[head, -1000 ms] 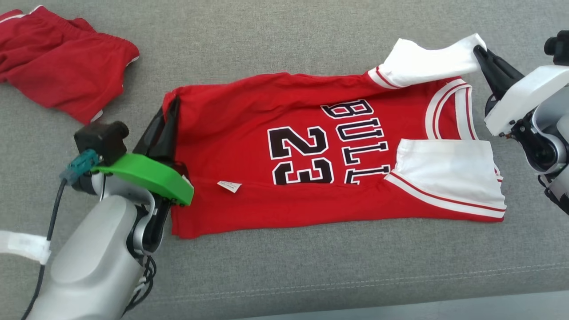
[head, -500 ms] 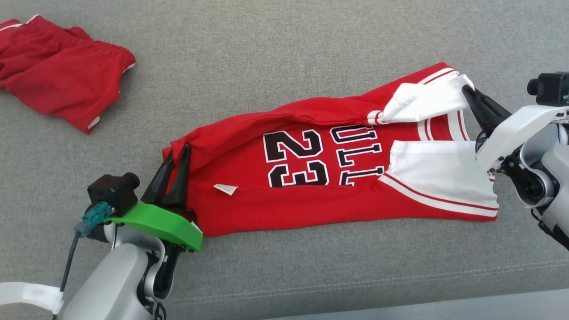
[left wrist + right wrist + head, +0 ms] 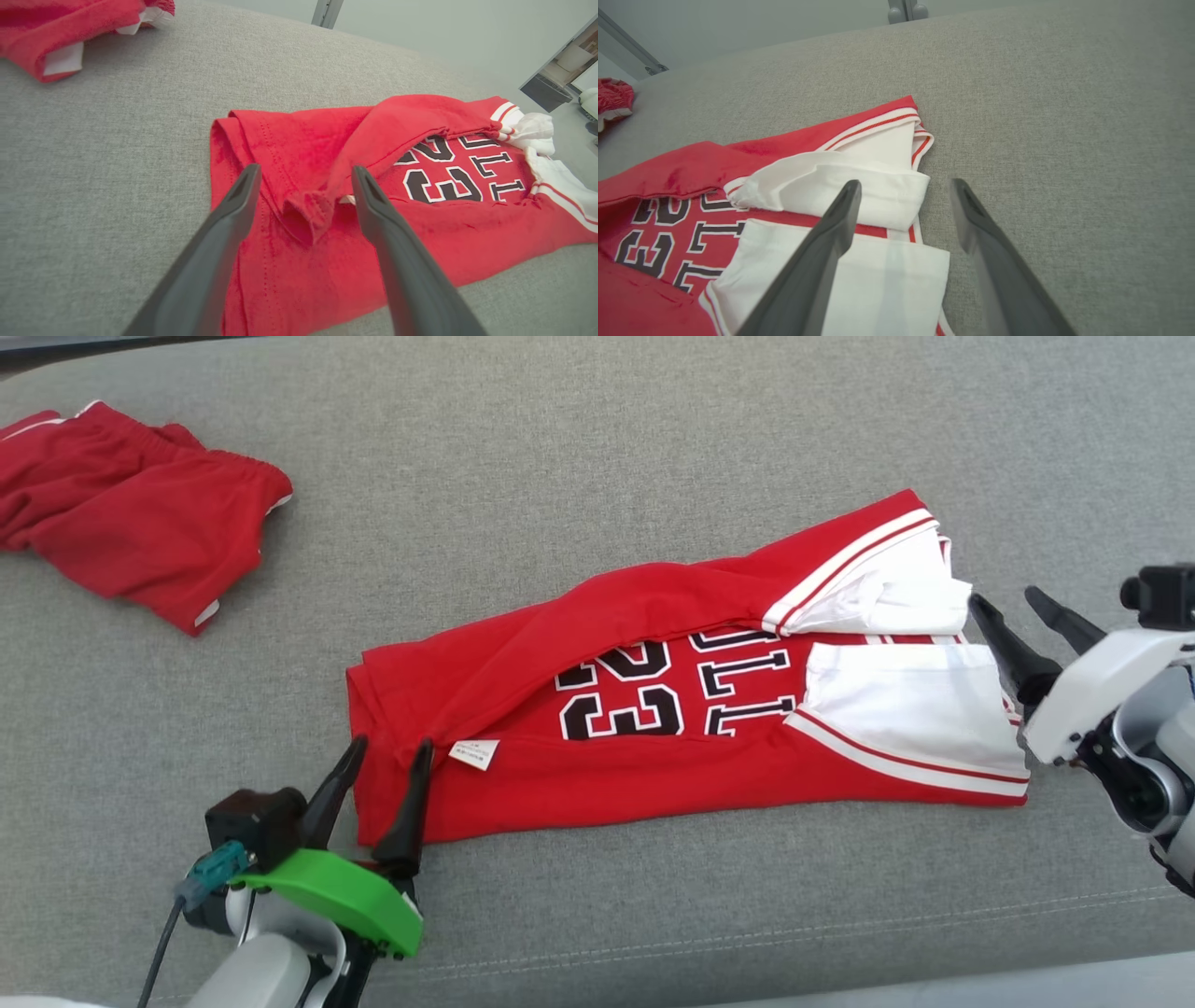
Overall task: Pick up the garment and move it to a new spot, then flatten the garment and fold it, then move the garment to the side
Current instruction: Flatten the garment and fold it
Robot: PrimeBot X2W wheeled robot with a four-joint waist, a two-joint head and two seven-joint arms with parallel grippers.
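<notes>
— Starting leftmost, where did the jersey [image 3: 653,775] lie?
— Red shorts [image 3: 140,513] lay well apart, beyond and left of the left gripper [image 3: 392,742]. Its fingers stood apart, a bunched hem corner [image 3: 310,214] between them, unpinched.
— And rightward?
— The jersey ran across to the right gripper [image 3: 1004,595], also spread wide, tips just beside the white sleeve [image 3: 896,602]. Grey cushion [image 3: 579,467] underneath; pale wall [image 3: 420,28] behind.
</notes>
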